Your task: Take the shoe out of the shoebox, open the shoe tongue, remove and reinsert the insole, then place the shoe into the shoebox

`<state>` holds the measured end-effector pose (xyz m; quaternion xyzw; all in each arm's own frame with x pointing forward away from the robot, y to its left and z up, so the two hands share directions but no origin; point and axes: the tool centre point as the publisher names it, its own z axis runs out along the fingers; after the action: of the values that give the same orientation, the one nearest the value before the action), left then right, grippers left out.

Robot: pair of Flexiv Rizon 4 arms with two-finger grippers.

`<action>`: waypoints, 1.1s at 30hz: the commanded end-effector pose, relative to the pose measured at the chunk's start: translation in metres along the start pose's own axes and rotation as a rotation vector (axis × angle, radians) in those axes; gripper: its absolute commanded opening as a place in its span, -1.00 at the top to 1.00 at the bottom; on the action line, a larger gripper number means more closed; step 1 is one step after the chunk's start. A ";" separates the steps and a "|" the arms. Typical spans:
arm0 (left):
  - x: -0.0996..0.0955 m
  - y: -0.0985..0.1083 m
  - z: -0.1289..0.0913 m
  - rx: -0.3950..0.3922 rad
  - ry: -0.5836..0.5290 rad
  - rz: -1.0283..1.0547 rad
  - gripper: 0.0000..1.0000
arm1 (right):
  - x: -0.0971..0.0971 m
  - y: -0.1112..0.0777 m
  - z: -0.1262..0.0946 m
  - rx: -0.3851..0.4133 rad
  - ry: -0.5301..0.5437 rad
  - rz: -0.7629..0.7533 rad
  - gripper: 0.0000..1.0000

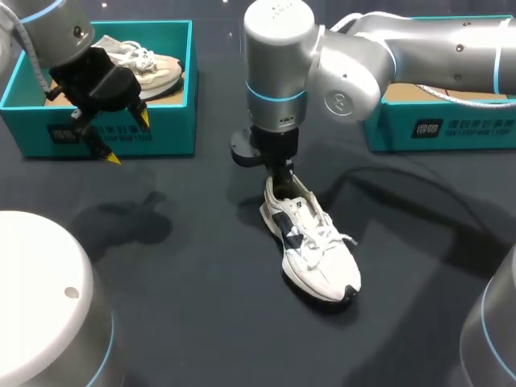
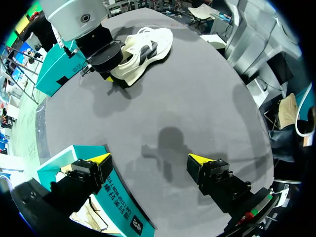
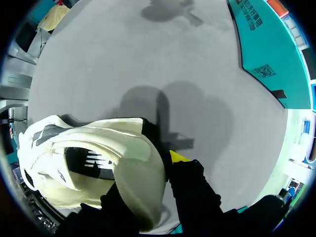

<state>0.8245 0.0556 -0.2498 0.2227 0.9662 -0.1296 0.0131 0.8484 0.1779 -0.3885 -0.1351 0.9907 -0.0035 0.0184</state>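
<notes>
Shoe [image 1: 310, 242] is out, upright on surface [image 1: 201, 274], toe toward robot, well apart from shoebox [image 1: 173, 121] at L. Looks like placing step: grip heel collar, lift whole shoe & carry it to shoebox; L arm prob. should stay still. R arm reaches past mid, wrist vertical, R gripper [image 1: 280, 176] down at heel collar. Shoe hides part of the grip, but it's closing. L gripper [image 1: 127, 139] hangs over shoebox front wall, wide open, empty.
</notes>
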 end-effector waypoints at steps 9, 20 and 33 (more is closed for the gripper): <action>0.000 0.000 0.000 -0.002 0.001 0.001 -1.00 | 0.005 -0.030 -0.075 0.082 -0.026 0.057 1.00; 0.000 0.000 0.000 -0.002 0.001 0.001 -1.00 | -0.016 -0.085 -0.126 0.121 -0.024 0.067 1.00; 0.000 0.000 0.000 -0.002 0.001 0.001 -1.00 | -0.030 -0.116 -0.175 0.110 -0.053 0.077 1.00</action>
<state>0.8245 0.0555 -0.2498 0.2227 0.9661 -0.1296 0.0131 0.9042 0.0778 -0.2154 -0.0957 0.9926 -0.0552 0.0501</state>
